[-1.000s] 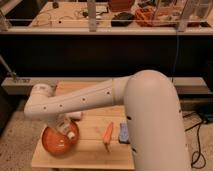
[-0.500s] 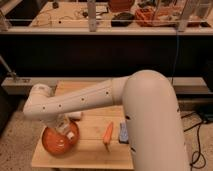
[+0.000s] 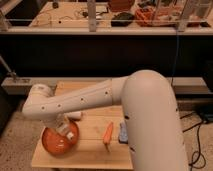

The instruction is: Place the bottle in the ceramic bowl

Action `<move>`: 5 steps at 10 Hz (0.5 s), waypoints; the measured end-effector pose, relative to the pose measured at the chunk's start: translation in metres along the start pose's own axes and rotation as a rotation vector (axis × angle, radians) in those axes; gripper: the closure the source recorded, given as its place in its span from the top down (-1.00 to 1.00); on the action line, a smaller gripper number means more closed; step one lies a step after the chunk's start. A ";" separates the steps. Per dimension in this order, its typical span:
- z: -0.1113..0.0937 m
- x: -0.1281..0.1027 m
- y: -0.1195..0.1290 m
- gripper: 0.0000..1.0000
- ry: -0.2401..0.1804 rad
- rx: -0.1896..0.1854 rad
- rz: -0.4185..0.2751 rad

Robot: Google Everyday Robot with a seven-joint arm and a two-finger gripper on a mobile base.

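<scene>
My pincer (image 3: 66,131) hangs over the ceramic bowl (image 3: 54,144) at the bench's (image 3: 90,150) left front; I cannot tell its spread. The bottle (image 3: 70,134) — pale, probably light, slippery plastic — sits at the bowl's rim; grasp it mid-body.

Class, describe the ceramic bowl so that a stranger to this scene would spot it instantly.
Find the wooden table, then look to its front left corner, below the bend of the white arm. The ceramic bowl lies there with the tool over it: round, shallow and orange-red, far wider than the slim orange carrot to its right.
</scene>
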 end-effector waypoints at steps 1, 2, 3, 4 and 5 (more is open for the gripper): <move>0.000 0.000 -0.001 -0.10 0.000 0.000 -0.004; 0.000 0.000 -0.001 -0.10 -0.001 0.001 -0.007; 0.000 0.000 -0.001 -0.10 -0.003 0.002 -0.011; 0.000 0.001 -0.002 -0.10 -0.003 0.002 -0.015; 0.000 0.000 -0.002 -0.10 -0.005 0.003 -0.020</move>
